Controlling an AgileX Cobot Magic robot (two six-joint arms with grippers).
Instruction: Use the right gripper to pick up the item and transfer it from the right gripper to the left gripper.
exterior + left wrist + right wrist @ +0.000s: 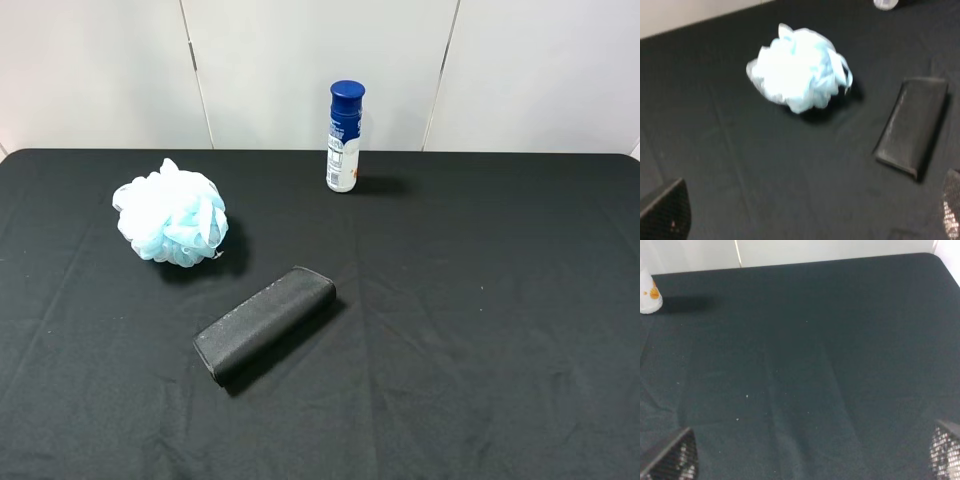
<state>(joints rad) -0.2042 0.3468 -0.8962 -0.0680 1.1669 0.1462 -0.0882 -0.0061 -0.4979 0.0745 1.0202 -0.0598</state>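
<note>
The item, a fluffy light blue and white bath pouf [172,215], lies on the black table at the left; it also shows in the left wrist view [799,76]. Neither arm shows in the exterior high view. In the left wrist view the left gripper [810,215] is open, its two fingertips [665,212] far apart at the picture's edges, well short of the pouf. In the right wrist view the right gripper [815,460] is open and empty over bare cloth, its fingertips [672,462] wide apart. The pouf is out of the right wrist view.
A black oblong case [265,321] lies near the table's middle, also in the left wrist view [914,127]. A blue-capped white bottle [344,137] stands at the back centre; its base shows in the right wrist view [649,295]. A black cloth [480,300] covers the table.
</note>
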